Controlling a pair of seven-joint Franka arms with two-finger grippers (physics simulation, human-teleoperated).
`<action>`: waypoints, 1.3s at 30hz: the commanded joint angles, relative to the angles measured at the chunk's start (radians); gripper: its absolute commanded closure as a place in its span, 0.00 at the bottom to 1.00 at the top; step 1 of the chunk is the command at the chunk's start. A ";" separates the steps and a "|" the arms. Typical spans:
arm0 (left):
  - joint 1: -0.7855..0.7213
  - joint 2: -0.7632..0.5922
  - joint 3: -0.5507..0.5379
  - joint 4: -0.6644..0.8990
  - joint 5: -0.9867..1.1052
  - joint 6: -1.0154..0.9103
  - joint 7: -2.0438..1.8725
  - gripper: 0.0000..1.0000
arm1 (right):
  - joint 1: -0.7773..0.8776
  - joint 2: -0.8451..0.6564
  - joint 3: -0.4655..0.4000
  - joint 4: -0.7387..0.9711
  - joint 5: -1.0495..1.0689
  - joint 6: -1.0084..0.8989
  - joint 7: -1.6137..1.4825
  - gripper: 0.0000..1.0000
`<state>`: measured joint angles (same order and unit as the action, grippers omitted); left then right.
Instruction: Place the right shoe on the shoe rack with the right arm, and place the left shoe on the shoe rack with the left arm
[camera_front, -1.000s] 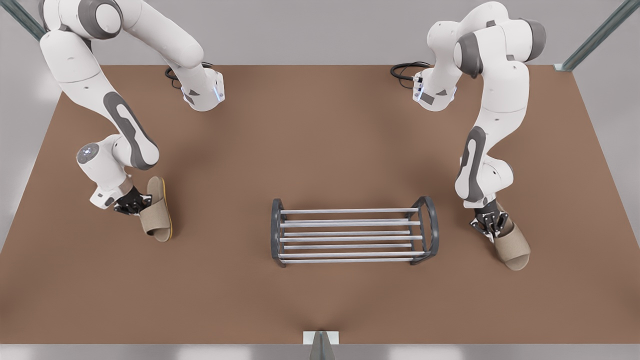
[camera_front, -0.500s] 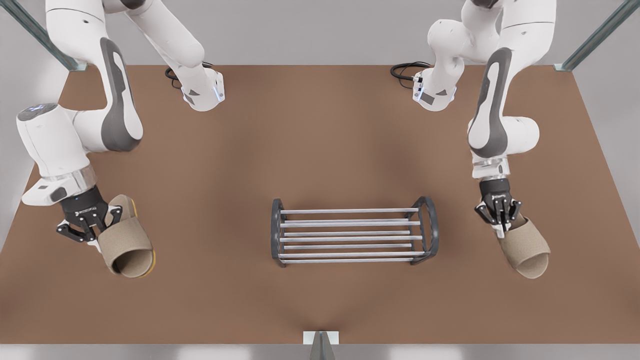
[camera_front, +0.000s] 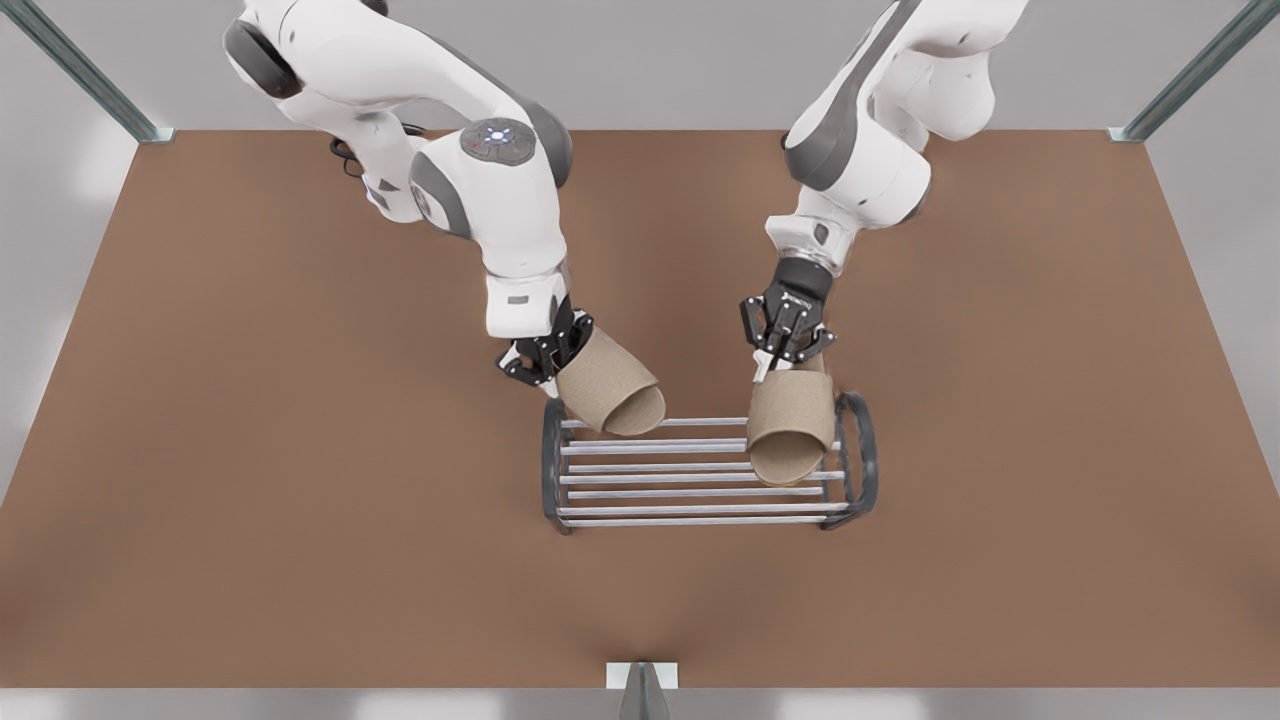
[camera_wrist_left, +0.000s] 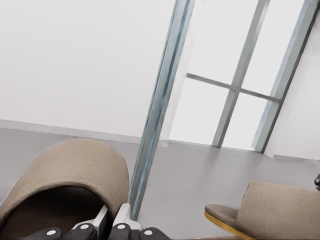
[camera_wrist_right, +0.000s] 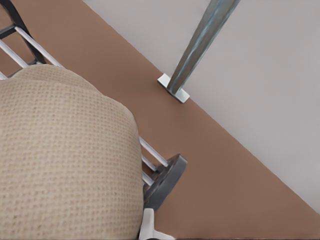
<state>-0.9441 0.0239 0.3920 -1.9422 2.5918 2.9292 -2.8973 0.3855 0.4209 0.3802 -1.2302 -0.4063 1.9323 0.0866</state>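
Left gripper (camera_front: 545, 365) and right gripper (camera_front: 775, 360) hold shoes (camera_front: 610, 395) (over shoe rack (camera_front: 690, 492)).

Both slippers are tan with a fine woven dot texture: one (camera_front: 610, 390) at the rack's (camera_front: 858, 455) left end, one (camera_front: 790, 425) near its right end. In the left wrist view the far slipper (camera_wrist_left: 272, 210) has a yellow sole edge. The rack has dark grey arched ends and silver bars. The table (camera_front: 300, 500) is plain brown.
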 joint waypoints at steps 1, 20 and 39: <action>-0.016 0.034 0.001 0.029 -0.064 0.007 -0.810 0.79 | 0.113 0.036 -0.110 0.067 -0.031 -0.185 0.961 0.79; 0.120 0.246 0.016 0.051 -0.084 0.001 -0.777 0.79 | 0.388 0.299 -0.371 0.354 -0.029 -0.191 1.176 0.79; 0.099 0.330 0.016 -0.003 -0.087 0.004 -0.784 0.03 | 0.546 0.487 -0.524 0.348 -0.091 -0.001 1.273 0.79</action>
<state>-0.8444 0.3550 0.4076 -1.9450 2.5047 2.9346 -2.8973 0.9311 0.9072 -0.1437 -0.8820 -0.4731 1.9049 1.1589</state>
